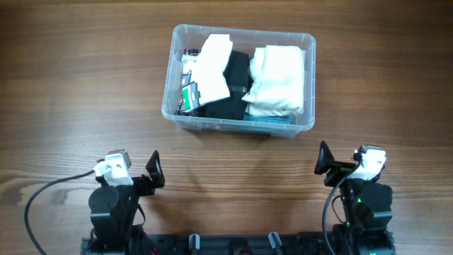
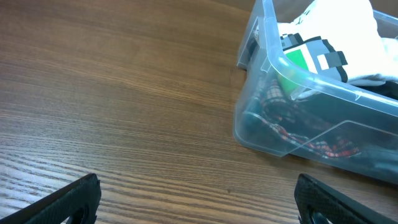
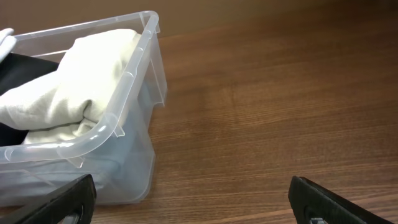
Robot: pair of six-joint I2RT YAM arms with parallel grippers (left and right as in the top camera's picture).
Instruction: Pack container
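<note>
The clear plastic container (image 1: pixel 309 85) stands at the far middle of the wooden table. It holds folded white cloth (image 1: pixel 277 78), black cloth (image 1: pixel 235 78) and a green and white item (image 1: pixel 191 93). Its near-left corner shows in the left wrist view (image 2: pixel 273 118), its near-right corner in the right wrist view (image 3: pixel 134 74). My left gripper (image 1: pixel 154 170) (image 2: pixel 199 202) is open and empty near the table's front left. My right gripper (image 1: pixel 324 159) (image 3: pixel 193 202) is open and empty at the front right. Both are well short of the container.
The table is brown wood (image 1: pixel 85 85). A black cable (image 1: pixel 49 188) runs from the left arm's wrist along the front left.
</note>
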